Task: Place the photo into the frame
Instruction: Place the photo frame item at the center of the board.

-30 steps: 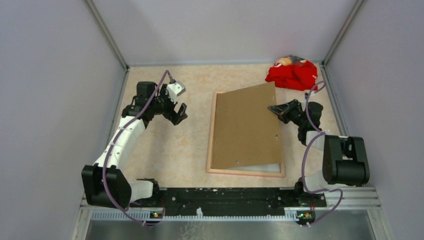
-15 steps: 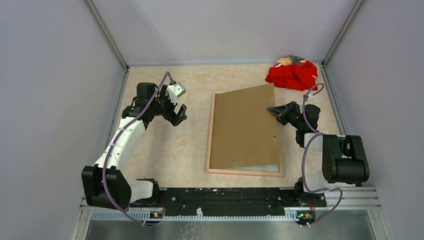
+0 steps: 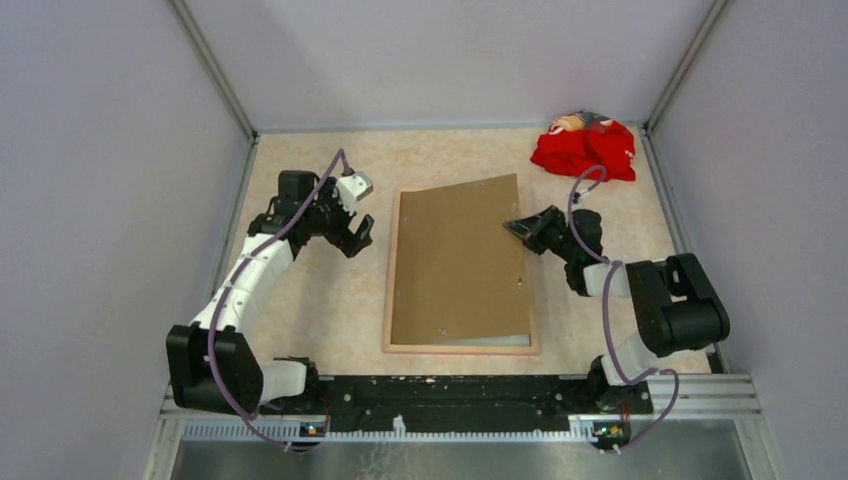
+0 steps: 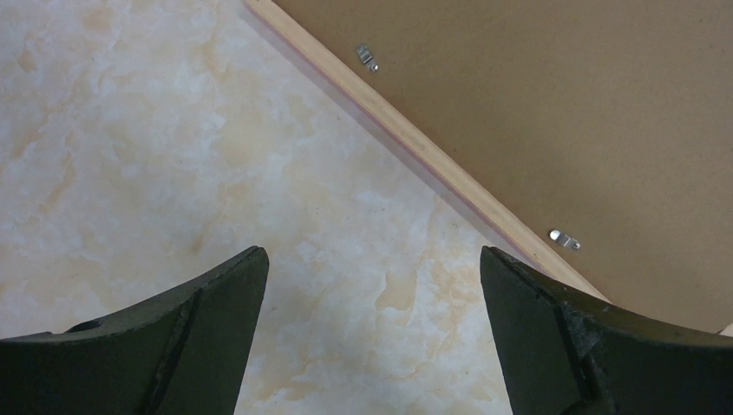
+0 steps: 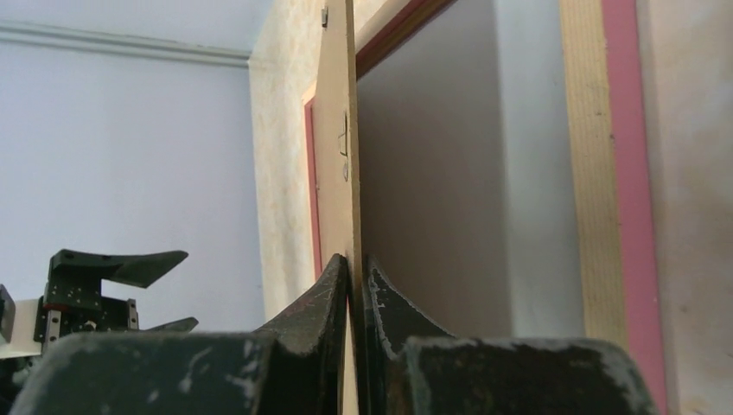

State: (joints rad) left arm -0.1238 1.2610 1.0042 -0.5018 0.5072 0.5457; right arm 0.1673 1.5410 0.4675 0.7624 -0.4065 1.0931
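The frame (image 3: 389, 270) lies back side up on the table, pale wood with a pink outer edge (image 5: 590, 173). A plain brown backing board (image 3: 455, 265) leans over it, its right edge raised. My right gripper (image 3: 515, 228) is shut on that raised edge, and the board (image 5: 350, 130) stands edge-on between the fingers. Under the board lies the photo (image 5: 527, 156), white reverse side up, showing as a white strip (image 3: 490, 341) along the near rail. My left gripper (image 4: 372, 252) hangs open over bare table, left of the frame's rail (image 4: 432, 164), holding nothing.
A crumpled red cloth (image 3: 585, 148) lies at the back right corner. Small metal clips (image 4: 367, 58) sit along the board's edge. Grey walls close in the table on three sides. The arm bases stand on the black rail (image 3: 450, 390) at the near edge.
The frame, the board and the photo have slid left across the table, and my right gripper has moved left with the board's edge. The left arm has shifted only slightly.
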